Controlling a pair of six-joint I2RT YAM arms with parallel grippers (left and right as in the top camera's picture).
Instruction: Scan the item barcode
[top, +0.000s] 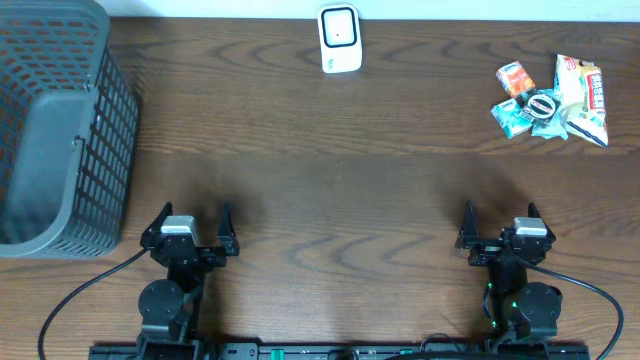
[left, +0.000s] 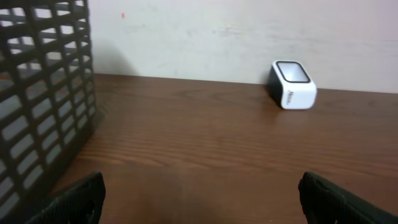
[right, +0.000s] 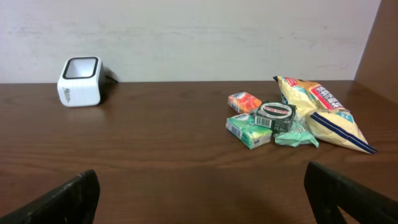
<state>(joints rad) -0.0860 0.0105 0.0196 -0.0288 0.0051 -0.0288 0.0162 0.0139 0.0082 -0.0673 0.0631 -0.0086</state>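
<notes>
A pile of small items (top: 553, 98) lies at the back right of the table: an orange box (right: 244, 101), a green box (right: 248, 131), a round black tin (right: 275, 116) and a yellow snack bag (right: 323, 112). The white barcode scanner (top: 340, 38) stands at the back centre, and shows too in the left wrist view as scanner (left: 293, 84) and in the right wrist view as scanner (right: 79, 81). My left gripper (top: 189, 219) is open near the front left, nothing between its fingers. At the front right my right gripper (top: 502, 216) is open and empty, well short of the items.
A dark grey slotted basket (top: 60, 125) fills the left side of the table, its wall close to the left gripper's side (left: 43, 106). A pale wall runs behind the table's far edge.
</notes>
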